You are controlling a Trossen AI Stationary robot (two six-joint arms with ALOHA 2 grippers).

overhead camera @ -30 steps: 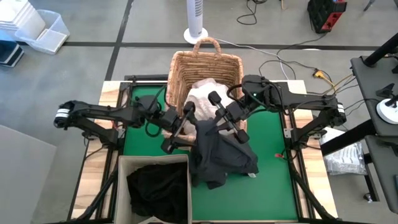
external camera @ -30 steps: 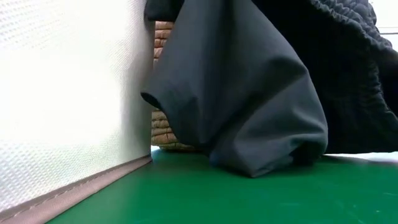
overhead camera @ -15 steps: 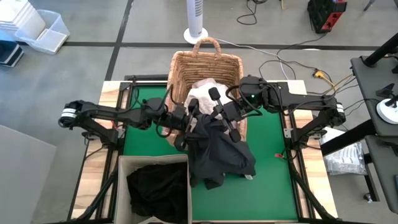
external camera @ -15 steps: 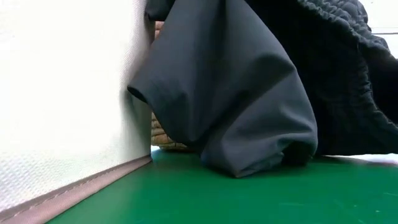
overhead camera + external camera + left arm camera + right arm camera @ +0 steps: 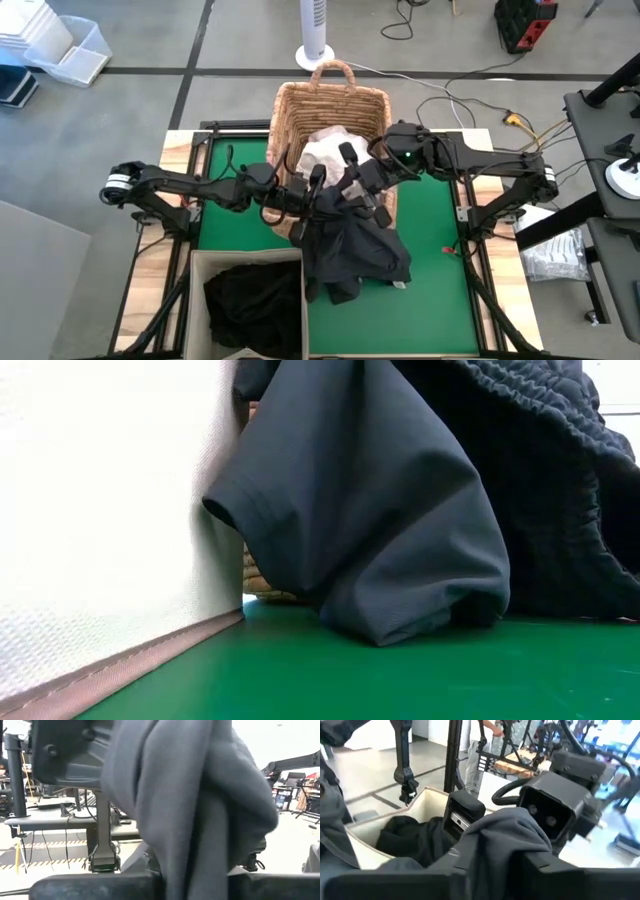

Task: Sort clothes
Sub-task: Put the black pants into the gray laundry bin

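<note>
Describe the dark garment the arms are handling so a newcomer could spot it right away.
Find the wicker basket at the table's far edge. Held up by the grippers in front of it, over the green mat hangs the dark grey garment, beside the beige bin. Unlike the white clothes in the basket, it is dark and both hands meet at its top.

Wicker basket (image 5: pixel 333 110) at the green mat's (image 5: pixel 430 250) far edge holding a white garment (image 5: pixel 325 152), left gripper (image 5: pixel 318 190) and right gripper (image 5: pixel 352 192) meeting over a dark grey garment (image 5: pixel 350 250) draped beside the beige bin (image 5: pixel 200 262), black clothes (image 5: pixel 250 305) inside it.
</note>
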